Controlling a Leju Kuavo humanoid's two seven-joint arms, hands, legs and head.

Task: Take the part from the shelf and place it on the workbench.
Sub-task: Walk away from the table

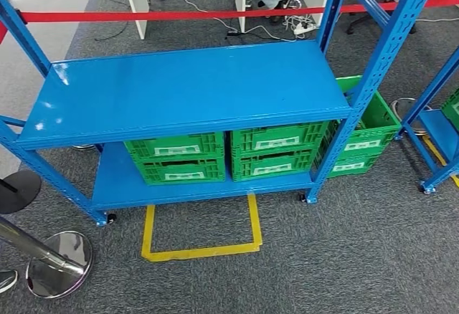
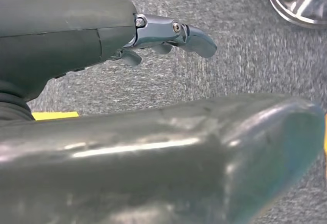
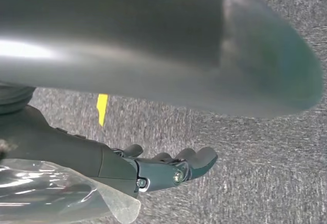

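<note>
Blue shelf (image 1: 183, 92) ahead, green crates (image 1: 178, 158) on its lower level; part can't be made out. Left hand (image 2: 169, 35) and right hand (image 3: 169, 168) hang over carpet, fingers extended, holding nothing; neither clearly nearer shelf.

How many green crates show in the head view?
At least 7: two on the left of the blue rack's bottom shelf, two beside them, two past the rack's right post, one at the right edge. Others may be hidden.

Two stacks of two crates (image 1: 227, 156) sit side by side on the lower shelf (image 1: 116, 185); a third stack of two, floor-standing, is at right.
</note>
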